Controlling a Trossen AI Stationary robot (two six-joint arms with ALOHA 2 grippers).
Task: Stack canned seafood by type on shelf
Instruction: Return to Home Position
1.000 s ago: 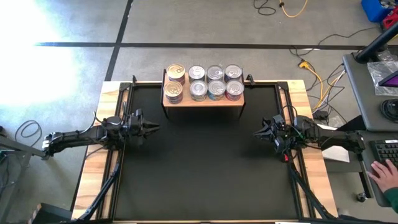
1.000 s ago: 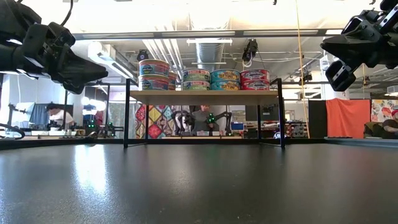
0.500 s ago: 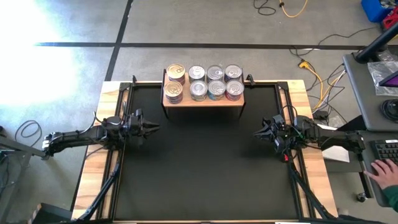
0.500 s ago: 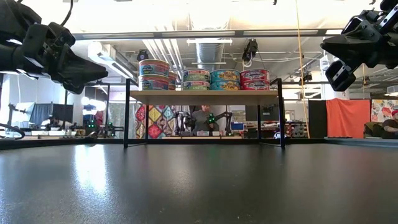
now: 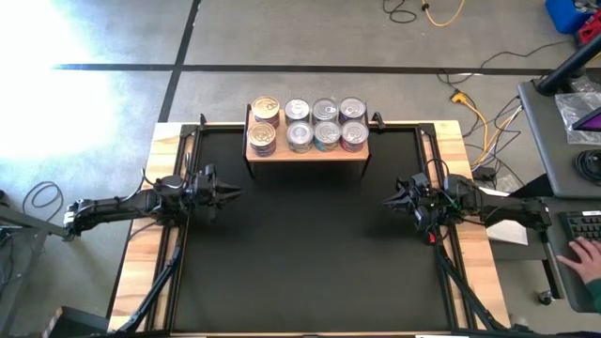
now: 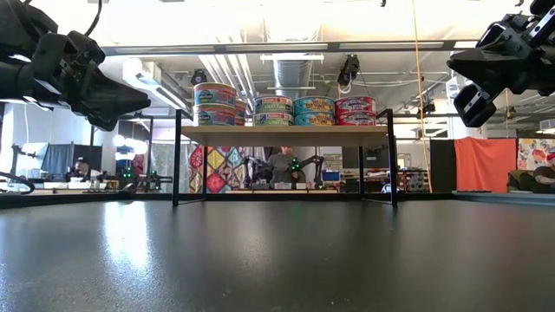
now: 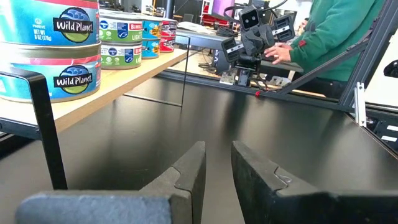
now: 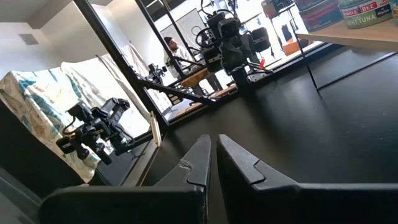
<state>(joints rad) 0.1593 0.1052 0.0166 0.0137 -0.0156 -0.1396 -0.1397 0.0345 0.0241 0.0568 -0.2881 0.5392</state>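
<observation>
Left hand [image 5: 232, 192] is hovering over the left side of the desk [image 5: 300, 244], fingers [image 7: 189, 177] nearly pressed together with a thin gap, pinching nothing. Right hand [image 5: 388, 200] is hovering over the right side, fingers [image 8: 199, 163] pressed together, also empty. Both are pointing inward toward each other, well apart from the shelf [image 5: 306, 150].

Cans [image 5: 310, 123] are all sitting on the shelf at the back edge of the desk: four columns across, two rows deep, stacked two high in the low view. The leftmost column is holding the bigger gold-lidded tins [image 5: 265, 110]; the other three have silver lids, with green, teal and red labels [image 6: 355, 106] grouped per column. No can is showing on the black desk top.

Judging by that, the stacking step is looking finished and the arms are parking. The next move probably calls for nothing beyond resting, unless a stack needs a check for type.

Against the earlier frames: arms, hands and cans are not shifting at all. Only a person's hand [image 5: 584, 252] at the keyboard on the far right is moving slightly, and someone in the room behind is changing place.
</observation>
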